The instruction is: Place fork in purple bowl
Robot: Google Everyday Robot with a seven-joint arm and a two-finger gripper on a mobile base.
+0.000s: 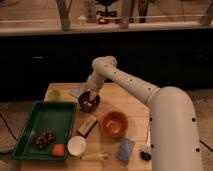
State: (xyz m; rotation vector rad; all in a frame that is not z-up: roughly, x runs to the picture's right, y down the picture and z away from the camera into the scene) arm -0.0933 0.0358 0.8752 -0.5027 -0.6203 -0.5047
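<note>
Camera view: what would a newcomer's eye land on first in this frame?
The big white arm fills the right foreground and sweeps up and back across the table to its far side. Its gripper sits right at the dark purple bowl near the table's middle. Next come the bright orange bowl in front of that and the green tray on the left.

green tray, orange bowl, white cup, blue object
</note>
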